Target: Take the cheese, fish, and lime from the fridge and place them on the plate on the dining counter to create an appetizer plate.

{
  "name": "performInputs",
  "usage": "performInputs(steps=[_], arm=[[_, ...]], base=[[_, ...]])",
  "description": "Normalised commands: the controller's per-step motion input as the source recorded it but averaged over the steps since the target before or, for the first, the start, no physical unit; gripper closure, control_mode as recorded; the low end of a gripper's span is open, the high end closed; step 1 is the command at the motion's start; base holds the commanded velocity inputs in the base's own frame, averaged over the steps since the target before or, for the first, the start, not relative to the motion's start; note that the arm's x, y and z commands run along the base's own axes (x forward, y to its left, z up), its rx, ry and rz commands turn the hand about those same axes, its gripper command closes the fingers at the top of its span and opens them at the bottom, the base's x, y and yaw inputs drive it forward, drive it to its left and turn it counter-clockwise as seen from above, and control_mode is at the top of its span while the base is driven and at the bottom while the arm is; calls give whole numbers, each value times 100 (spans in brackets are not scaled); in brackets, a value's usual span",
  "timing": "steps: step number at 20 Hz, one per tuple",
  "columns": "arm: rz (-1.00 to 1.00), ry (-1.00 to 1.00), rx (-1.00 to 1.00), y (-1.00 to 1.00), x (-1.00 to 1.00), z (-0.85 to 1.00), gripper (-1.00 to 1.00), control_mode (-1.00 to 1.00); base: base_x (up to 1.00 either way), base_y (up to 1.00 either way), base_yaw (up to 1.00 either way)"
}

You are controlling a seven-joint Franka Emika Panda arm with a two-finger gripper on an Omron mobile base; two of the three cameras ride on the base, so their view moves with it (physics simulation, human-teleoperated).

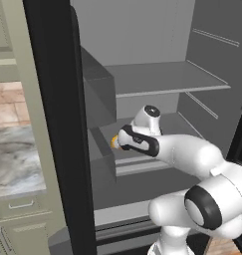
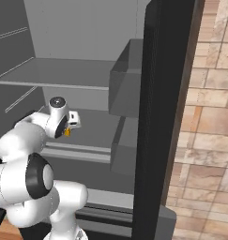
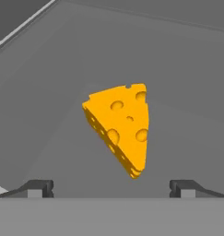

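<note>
I see soft, even light in all my pictures. Nothing is very bright and nothing shines or glares. Inside the fridge [image 1: 157, 74] it is dim and grey, and the spaces under its shelves look a bit darker. The cheese [image 3: 120, 126] is the brightest thing I see, a strong orange, with no shadow that I can see on the grey around it. Its edges look sharp. My base views are a little grainy and soft. The brick wall [image 2: 209, 117] looks warm and well lit. Straight lines stay straight near the picture edges.
</note>
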Motion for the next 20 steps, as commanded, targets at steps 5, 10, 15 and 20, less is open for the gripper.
performInputs(steps=[5,10,15,20], arm=[[0,0,0,6,28,-28,-100,-100],[0,0,0,12,31,-25,-100,-100],[0,0,0,12,30,-21,-100,-100],[0,0,0,9,25,-19,-100,-100]], base=[[0,0,0],[0,0,0],[0,0,0],[0,0,0]])
